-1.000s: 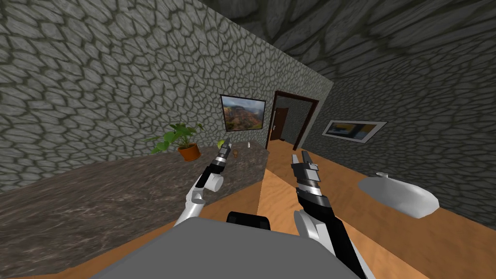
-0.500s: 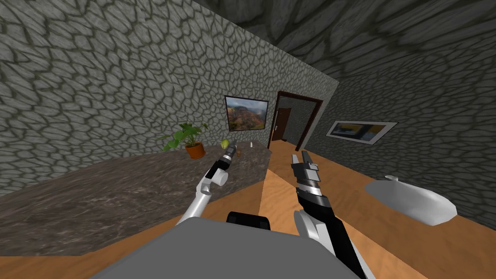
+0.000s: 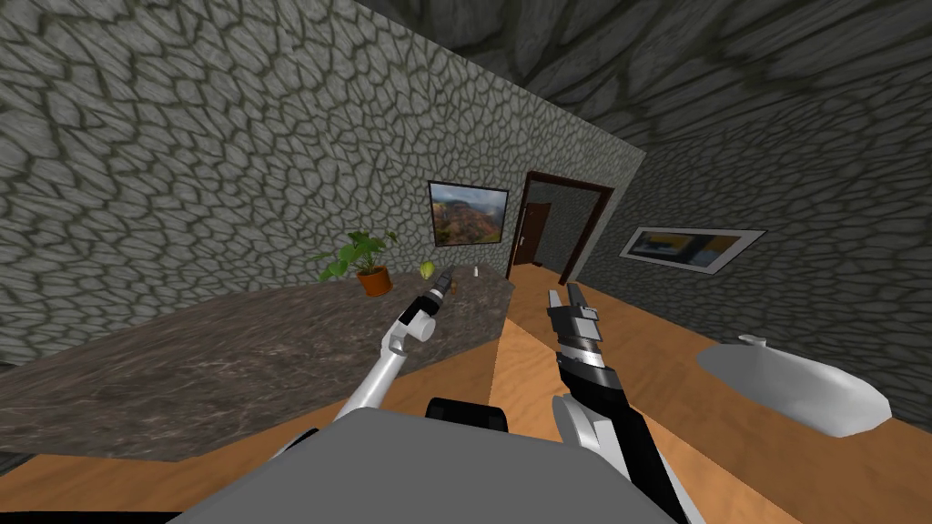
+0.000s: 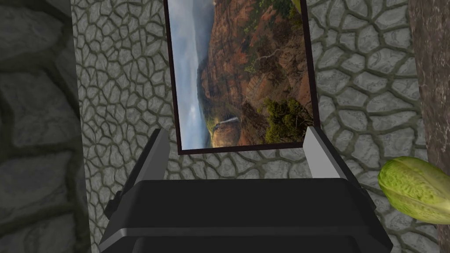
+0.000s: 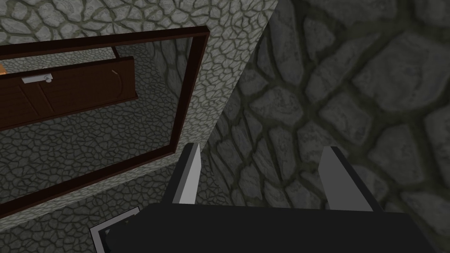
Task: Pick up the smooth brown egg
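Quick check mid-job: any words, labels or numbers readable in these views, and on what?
None readable.
The landscape picture carries no caption.
The second framed picture is just blurred yellow and dark patches.
The small white item on the counter is too small to show a label.

Grey stone, brown marble, warm wood.
Walls in a grey cobble pattern; worktop veined dark brown-grey; floor orange-tan woodgrain; plant green, its pot orange; fruit ribbed yellow-green; painting rust-red canyon, dark frame; left gripper black and light grey.
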You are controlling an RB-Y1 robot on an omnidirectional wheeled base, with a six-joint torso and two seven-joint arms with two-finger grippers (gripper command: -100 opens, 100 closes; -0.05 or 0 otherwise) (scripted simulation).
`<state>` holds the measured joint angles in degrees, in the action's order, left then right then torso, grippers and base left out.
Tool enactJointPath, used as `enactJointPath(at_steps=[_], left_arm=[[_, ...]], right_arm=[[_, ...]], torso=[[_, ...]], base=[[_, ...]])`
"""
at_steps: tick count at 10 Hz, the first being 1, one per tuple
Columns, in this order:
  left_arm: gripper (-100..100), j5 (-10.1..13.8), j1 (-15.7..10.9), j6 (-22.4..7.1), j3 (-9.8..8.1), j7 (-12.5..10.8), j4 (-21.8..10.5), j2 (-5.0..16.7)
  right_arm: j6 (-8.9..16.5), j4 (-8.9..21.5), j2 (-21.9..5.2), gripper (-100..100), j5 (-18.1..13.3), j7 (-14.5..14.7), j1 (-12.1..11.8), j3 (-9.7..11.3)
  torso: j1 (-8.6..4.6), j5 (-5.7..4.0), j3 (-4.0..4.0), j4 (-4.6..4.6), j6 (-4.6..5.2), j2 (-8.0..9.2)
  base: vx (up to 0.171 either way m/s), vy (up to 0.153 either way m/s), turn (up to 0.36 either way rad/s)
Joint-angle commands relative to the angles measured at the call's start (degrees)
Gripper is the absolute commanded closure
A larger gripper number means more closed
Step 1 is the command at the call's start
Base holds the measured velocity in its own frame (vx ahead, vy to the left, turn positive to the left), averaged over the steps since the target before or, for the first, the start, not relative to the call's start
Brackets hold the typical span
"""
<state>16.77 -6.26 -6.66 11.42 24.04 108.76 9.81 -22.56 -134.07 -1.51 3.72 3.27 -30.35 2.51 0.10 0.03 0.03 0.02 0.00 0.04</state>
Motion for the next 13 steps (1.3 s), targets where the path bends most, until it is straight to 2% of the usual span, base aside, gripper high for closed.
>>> enactJointPath(at_steps=[1, 2, 3, 4, 5, 6, 7, 8, 9, 11, 12, 13], left_arm=[[-100, 1.22, -2.86, -2.86, 1.23, 1.53, -2.86, -0.50], [-100, 1.22, -3.49, -4.15, 1.23, 1.53, -3.75, -0.50], [-100, 2.46, -5.63, -6.50, 2.23, 2.65, -5.28, -0.60], [-100, 2.46, -6.22, -7.28, 2.23, 2.65, -6.60, -0.60], [-100, 3.71, -8.46, -9.28, 3.24, 3.76, -8.57, -0.74], [-100, 3.71, -8.95, -10.40, 3.24, 3.76, -9.47, -0.74], [-100, 4.96, -10.91, -12.42, 4.26, 4.85, -11.23, -0.90], [-100, 4.96, -11.66, -13.50, 4.26, 4.85, -12.23, -0.90], [-100, 6.19, -13.90, -15.71, 5.29, 5.92, -14.18, -1.10], [-100, 6.19, -14.34, -16.56, 5.29, 5.92, -15.26, -1.10], [-100, 7.42, -16.96, -19.57, 6.31, 6.96, -17.55, -1.34], [-100, 7.42, -16.96, -19.57, 6.31, 6.96, -18.15, -1.34]], right_arm=[[0.00, 0.00, 0.00, 0, 0.00, 0.00, 0.00, 0.00], [0.00, 0.00, 0.00, 0, 0.00, 0.00, 0.00, 0.00], [0.00, 0.00, 0.00, 0, 0.00, 0.00, 0.00, 0.00], [0.00, 0.00, 0.00, 0, 0.00, 0.00, 0.00, 0.00], [0.00, 0.00, 0.00, 0, 0.00, 0.00, 0.00, 0.00], [0.00, 0.00, 0.00, 0, 0.00, 0.00, 0.00, 0.00], [0.00, 0.00, 0.00, 0, 0.00, 0.00, 0.00, 0.00], [0.00, 0.00, 0.00, 0, 0.00, 0.00, 0.00, 0.00], [0.00, 0.00, 0.00, 0, 0.00, 0.00, 0.00, 0.00], [0.00, 0.00, 0.00, 0, 0.00, 0.00, 0.00, 0.00], [0.00, 0.00, 0.00, 0, 0.00, 0.00, 0.00, 0.00], [0.00, 0.00, 0.00, 0, 0.00, 0.00, 0.00, 0.00]], torso=[[0.00, 0.00, 0.00, 0.00, 0.00, 0.00], [0.01, 0.00, 0.01, 0.00, 0.00, 0.01], [-0.02, 0.00, 0.00, 0.00, 0.00, 0.01], [-0.01, 0.00, -0.02, -0.01, 0.00, -0.03], [-0.02, 0.00, -0.03, -0.02, 0.00, -0.05], [0.02, 0.00, -0.03, -0.01, 0.00, -0.05], [-0.01, 0.00, -0.03, -0.01, 0.00, -0.05], [-0.01, 0.00, -0.04, -0.02, -0.01, -0.08], [-0.03, -0.01, -0.05, -0.02, 0.00, -0.08], [0.00, 0.00, -0.05, -0.03, -0.01, -0.09], [-0.09, -0.02, -0.04, -0.02, 0.00, -0.06], [-0.07, -0.02, -0.04, -0.01, 0.00, -0.07]], base=[[-0.022, 0.050, 0.062], [-0.014, 0.036, 0.022], [-0.003, 0.041, 0.059], [0.000, 0.037, 0.024], [0.000, 0.053, 0.043], [0.000, 0.042, 0.031], [0.008, 0.040, 0.068], [0.008, 0.036, 0.028], [0.012, 0.054, 0.051], [0.007, 0.028, 0.009], [0.005, 0.027, 0.052], [0.009, 0.029, 0.025]])
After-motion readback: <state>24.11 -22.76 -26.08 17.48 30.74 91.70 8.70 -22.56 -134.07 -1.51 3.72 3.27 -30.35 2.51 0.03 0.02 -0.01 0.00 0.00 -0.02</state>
